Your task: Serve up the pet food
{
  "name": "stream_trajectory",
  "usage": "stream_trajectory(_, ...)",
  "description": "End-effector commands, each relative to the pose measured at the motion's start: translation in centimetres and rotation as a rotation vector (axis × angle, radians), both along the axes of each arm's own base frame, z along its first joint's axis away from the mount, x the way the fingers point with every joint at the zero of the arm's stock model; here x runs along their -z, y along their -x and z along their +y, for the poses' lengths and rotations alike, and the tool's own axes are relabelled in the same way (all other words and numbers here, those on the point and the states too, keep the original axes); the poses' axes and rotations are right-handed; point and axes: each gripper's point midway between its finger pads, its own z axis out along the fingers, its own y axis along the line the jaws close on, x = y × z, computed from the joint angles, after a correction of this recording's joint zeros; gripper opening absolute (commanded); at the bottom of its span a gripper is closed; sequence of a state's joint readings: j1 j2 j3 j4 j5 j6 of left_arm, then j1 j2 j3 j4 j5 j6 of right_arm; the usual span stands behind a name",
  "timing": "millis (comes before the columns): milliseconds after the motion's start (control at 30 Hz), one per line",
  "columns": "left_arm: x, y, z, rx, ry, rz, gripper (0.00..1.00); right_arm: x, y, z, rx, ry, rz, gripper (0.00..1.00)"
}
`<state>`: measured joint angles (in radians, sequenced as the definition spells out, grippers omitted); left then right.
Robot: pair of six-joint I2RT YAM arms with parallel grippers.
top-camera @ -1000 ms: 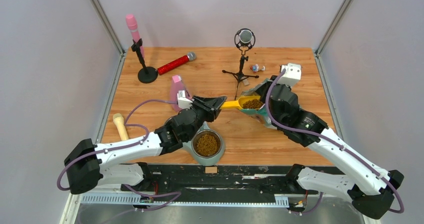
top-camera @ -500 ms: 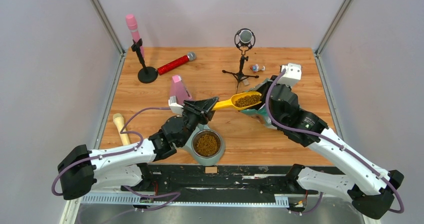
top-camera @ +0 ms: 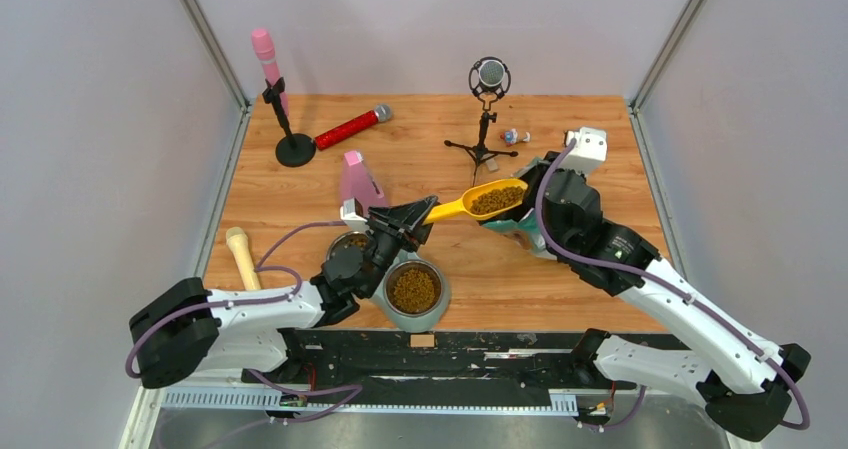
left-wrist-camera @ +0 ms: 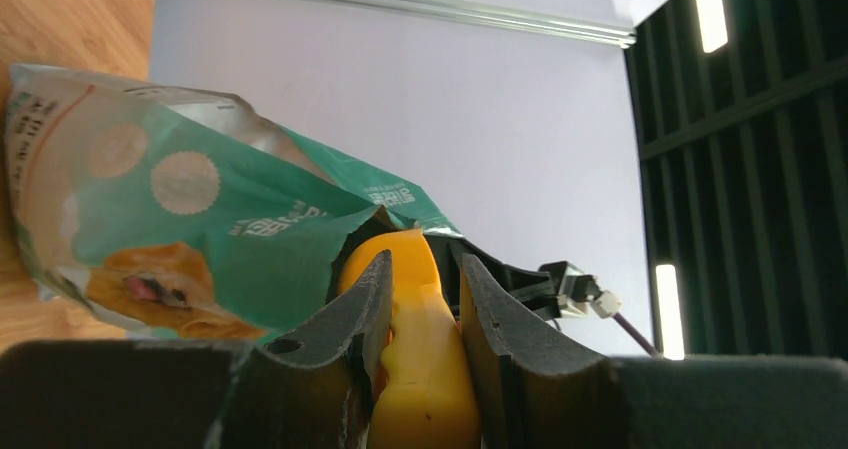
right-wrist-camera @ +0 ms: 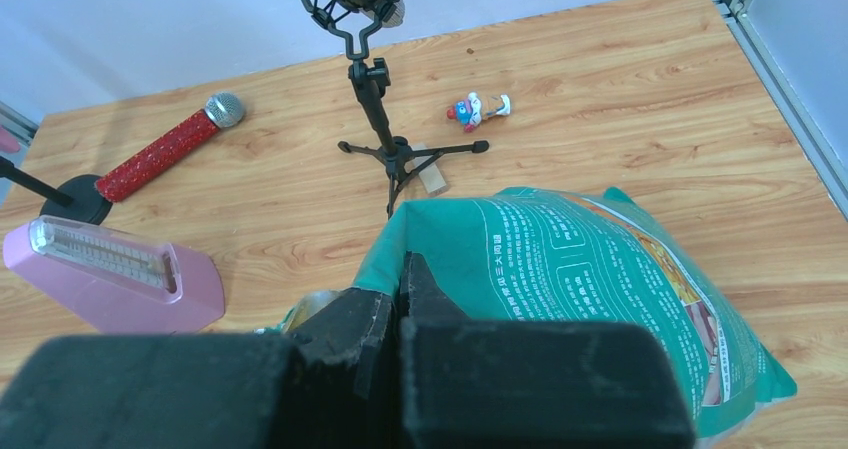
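My left gripper (top-camera: 427, 212) (left-wrist-camera: 425, 261) is shut on the handle of a yellow scoop (top-camera: 480, 202) (left-wrist-camera: 425, 369). The scoop's cup holds brown pet food (top-camera: 496, 200) and hangs just left of the teal-and-silver bag (top-camera: 517, 227) (left-wrist-camera: 200, 229) (right-wrist-camera: 600, 279). My right gripper (right-wrist-camera: 402, 269) is shut on the bag's top edge and keeps it upright. A grey bowl (top-camera: 388, 304) near the front edge is filled with kibble (top-camera: 414, 289). A second, rounder dish (top-camera: 350, 241) shows partly behind my left arm.
At the back stand a pink microphone on a stand (top-camera: 268, 69), a red microphone (top-camera: 350, 127) lying flat and a black tripod microphone (top-camera: 488, 79) (right-wrist-camera: 372, 89). A pink wedge-shaped box (top-camera: 358, 181) (right-wrist-camera: 110, 274), a small toy figure (top-camera: 514, 136) (right-wrist-camera: 478, 109) and a wooden handle (top-camera: 240, 254) lie around.
My left arm has turned its gripper a little, and the loaded scoop has stayed in about the same place, at the bag's mouth. The right arm has barely moved.
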<state>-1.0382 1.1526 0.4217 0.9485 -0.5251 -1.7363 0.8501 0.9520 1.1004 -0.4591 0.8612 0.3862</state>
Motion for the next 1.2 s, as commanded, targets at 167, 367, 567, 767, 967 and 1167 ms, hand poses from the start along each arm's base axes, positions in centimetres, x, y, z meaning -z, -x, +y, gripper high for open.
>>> stream_trajectory(167, -4.0, 0.9, 1.5, 0.021, 0.237, -0.105, 0.00, -7.3, 0.8, -0.9, 0.010, -0.216, -0.180, 0.00)
stream_trajectory(367, -3.4, 0.8, 2.5, -0.026, 0.131, -0.076, 0.00, -7.5, 1.0, -1.5, 0.031, -0.222, -0.189, 0.00)
stream_trajectory(567, -3.1, 1.0, 4.7, -0.095, -0.044, -0.008, 0.00, -7.4, 1.1, -2.0, 0.049, -0.216, -0.192, 0.00)
stream_trajectory(767, -1.7, 1.5, 8.9, -0.197, -0.115, 0.042, 0.00, -7.5, 1.1, -2.2, 0.055, -0.217, -0.196, 0.00)
stream_trajectory(967, -0.7, 2.2, 12.9, -0.289, -0.187, 0.072, 0.00, -7.2, 0.8, -1.8, 0.050, -0.202, -0.189, 0.00)
stream_trajectory(1167, 0.5, 3.4, 17.7, -0.386, -0.262, 0.114, 0.00, -7.0, 0.5, -1.6, 0.055, -0.189, -0.182, 0.00)
